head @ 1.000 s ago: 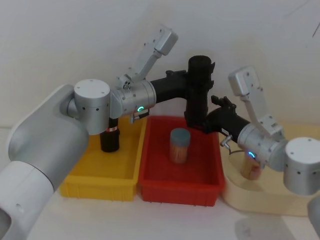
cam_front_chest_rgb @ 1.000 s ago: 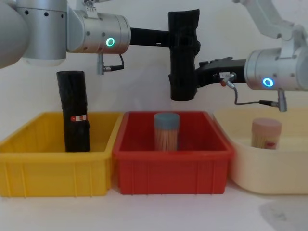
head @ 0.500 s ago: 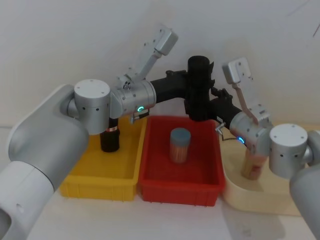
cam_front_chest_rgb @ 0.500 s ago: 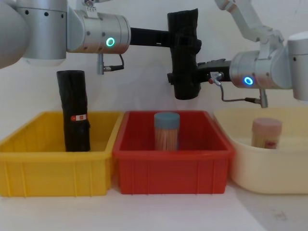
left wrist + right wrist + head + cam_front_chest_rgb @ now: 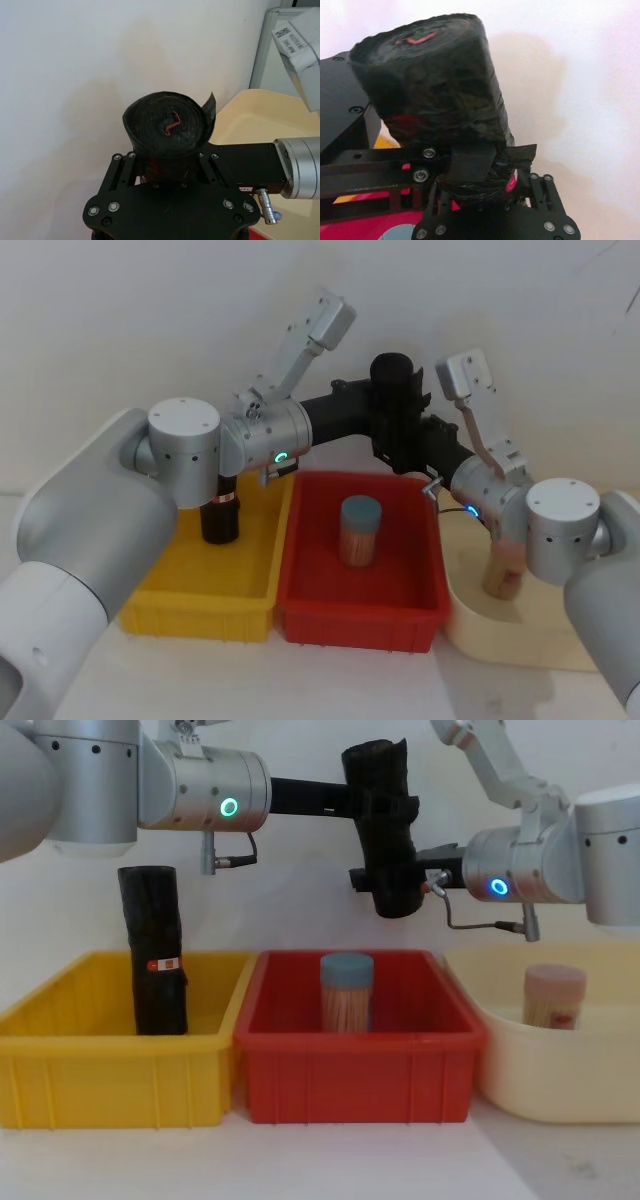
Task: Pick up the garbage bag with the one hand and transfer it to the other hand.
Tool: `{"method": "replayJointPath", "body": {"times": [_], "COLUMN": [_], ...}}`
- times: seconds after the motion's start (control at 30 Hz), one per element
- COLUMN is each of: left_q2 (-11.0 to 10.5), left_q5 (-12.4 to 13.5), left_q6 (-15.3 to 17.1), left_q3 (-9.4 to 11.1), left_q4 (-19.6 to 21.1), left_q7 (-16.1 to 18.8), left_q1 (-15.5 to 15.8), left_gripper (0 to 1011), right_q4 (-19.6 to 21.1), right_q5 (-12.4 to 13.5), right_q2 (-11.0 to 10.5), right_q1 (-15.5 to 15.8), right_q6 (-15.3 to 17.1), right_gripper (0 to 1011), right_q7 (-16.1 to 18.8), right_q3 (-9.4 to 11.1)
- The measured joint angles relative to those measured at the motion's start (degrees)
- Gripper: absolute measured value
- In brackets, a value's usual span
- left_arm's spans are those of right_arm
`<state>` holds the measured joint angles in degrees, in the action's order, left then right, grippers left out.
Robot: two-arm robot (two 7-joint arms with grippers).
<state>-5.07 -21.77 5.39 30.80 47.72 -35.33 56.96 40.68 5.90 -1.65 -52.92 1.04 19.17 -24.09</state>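
Left gripper [image 5: 368,805] is clamped on the upper part of the garbage bag [image 5: 385,830], which I see hanging over the red bin [image 5: 360,1065], long axis near upright and leaning slightly. My right gripper [image 5: 400,880] has closed in from the right since a second ago and has stayed at the same height; its jaws bracket the roll's lower end, touching it, though I judge grip unconfirmed.
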Motion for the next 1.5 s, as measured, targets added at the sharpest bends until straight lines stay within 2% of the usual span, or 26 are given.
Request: {"method": "replayJointPath", "body": {"times": [0.03, 0.13, 0.23, 0.3, 0.4, 0.43, 0.83, 0.9, 1.5], "left_q2": [0.0, 0.0, 0.0, 0.0, 0.0, 0.0, 0.0, 0.0, 0.0], "left_q5": [0.0, 0.0, 0.0, 0.0, 0.0, 0.0, 0.0, 0.0, 0.0], "left_q6": [0.0, 0.0, 0.0, 0.0, 0.0, 0.0, 0.0, 0.0, 0.0], "left_q3": [0.0, 0.0, 0.0, 0.0, 0.0, 0.0, 0.0, 0.0, 0.0], "left_q4": [0.0, 0.0, 0.0, 0.0, 0.0, 0.0, 0.0, 0.0, 0.0], "left_q7": [0.0, 0.0, 0.0, 0.0, 0.0, 0.0, 0.0, 0.0, 0.0], "left_q1": [0.0, 0.0, 0.0, 0.0, 0.0, 0.0, 0.0, 0.0, 0.0], "left_gripper": [447, 447, 450, 487, 603, 603, 972, 1001, 1002], "right_q4": [-0.2, -0.6, -0.7, -0.2, 1.0, 1.6, 6.0, 6.7, 11.8], "right_q5": [0.0, 0.0, -0.1, -0.1, -0.1, -0.1, -0.5, -0.7, -2.6], "right_q2": [0.1, 0.2, 0.3, 0.1, -0.2, -0.4, -1.8, -2.1, -5.0], "right_q1": [-0.1, -0.3, -0.4, -0.1, 0.5, 0.8, 3.3, 3.7, 6.0], "right_q6": [-0.1, -0.2, -0.3, -0.1, 0.4, 0.7, 3.7, 4.4, 7.9], "right_gripper": [663, 582, 563, 563, 562, 562, 562, 562, 562], "right_q7": [0.0, 0.0, 0.0, 0.1, 0.3, 0.4, -0.3, -0.9, -8.2], "right_q3": [0.0, 0.0, 0.1, 0.2, 0.4, 0.4, 1.2, 1.4, 5.1]}}
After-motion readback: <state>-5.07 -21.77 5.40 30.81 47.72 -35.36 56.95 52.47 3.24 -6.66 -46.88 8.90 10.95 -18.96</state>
